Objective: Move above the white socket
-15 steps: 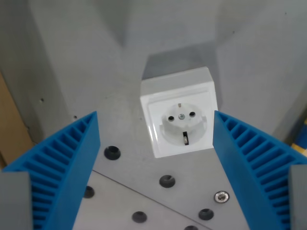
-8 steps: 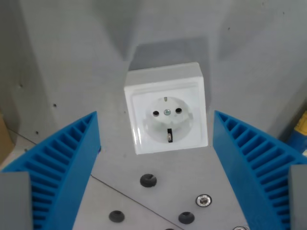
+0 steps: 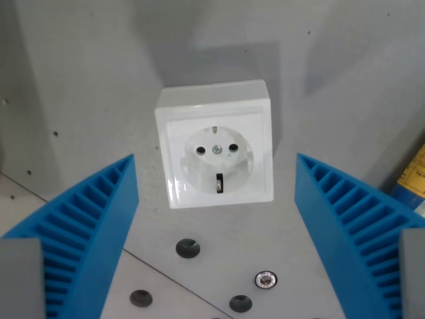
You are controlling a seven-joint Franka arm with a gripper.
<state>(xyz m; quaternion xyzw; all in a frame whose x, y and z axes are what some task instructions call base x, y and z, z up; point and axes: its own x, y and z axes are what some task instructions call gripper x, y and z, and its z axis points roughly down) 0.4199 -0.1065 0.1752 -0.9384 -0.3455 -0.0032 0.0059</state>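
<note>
Hanging wide apart, the two blue ribbed fingers (image 3: 80, 226) of the gripper (image 3: 216, 173) frame the lower corners of the wrist view, one at the wrist view's left and one at the wrist view's right. Nothing is held between them and neither finger touches anything that shows; the gap between them is broader than the white socket (image 3: 216, 143) itself.

That socket sits on the grey metal desk (image 3: 86, 86) just above the middle of the view, a square white box with a raised frame and a round recessed face. In the recess, two dark pin holes lie side by side with a small silver screw between them, and a dark earthing clip shows at the lower edge of the round well, with a fainter one at its top edge. The box is turned slightly, its upper edge running a little downhill toward the wrist view's left. It casts a soft grey shadow on the desk beyond its far side.

Below the socket, toward the bottom of the view, the desk carries several dark round holes (image 3: 188, 249) and one bright silver screw head (image 3: 265, 280). A thin seam runs diagonally across the plate below and to the left of the socket. To the right of the socket, at the view's edge, a yellow and blue object (image 3: 415, 176) peeks in; what it is cannot be told.
</note>
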